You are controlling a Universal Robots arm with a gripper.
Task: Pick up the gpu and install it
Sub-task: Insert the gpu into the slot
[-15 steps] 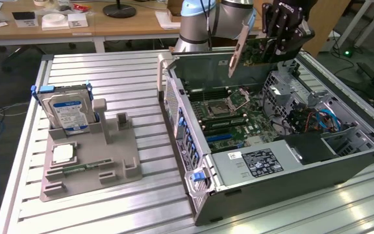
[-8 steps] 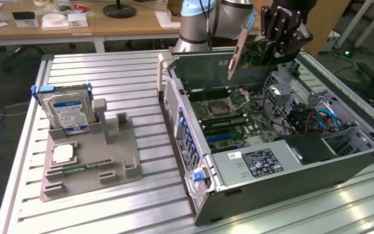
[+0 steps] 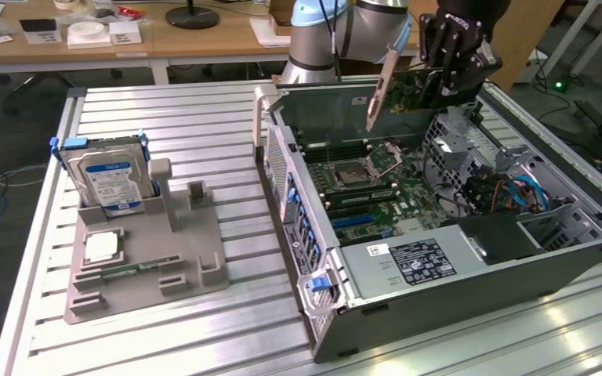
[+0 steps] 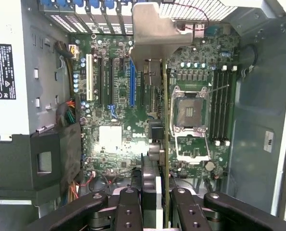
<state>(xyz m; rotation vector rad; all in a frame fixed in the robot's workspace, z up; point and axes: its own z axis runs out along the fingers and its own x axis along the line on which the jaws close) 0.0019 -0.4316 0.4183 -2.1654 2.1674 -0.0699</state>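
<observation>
Black gripper (image 4: 155,199) jaws clamped on thin dark silver-bracketed gpu (image 3: 410,91), hovers at one o'clock over open grey computer case (image 3: 489,291): lifted, not yet seated.

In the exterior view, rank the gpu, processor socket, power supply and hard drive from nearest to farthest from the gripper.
1. gpu: clamped in the gripper, above the open case.
2. processor socket: on the board inside the case, below the gripper.
3. power supply: at the case's end nearest the camera.
4. hard drive: outside the case, at the exterior view's left.
</observation>
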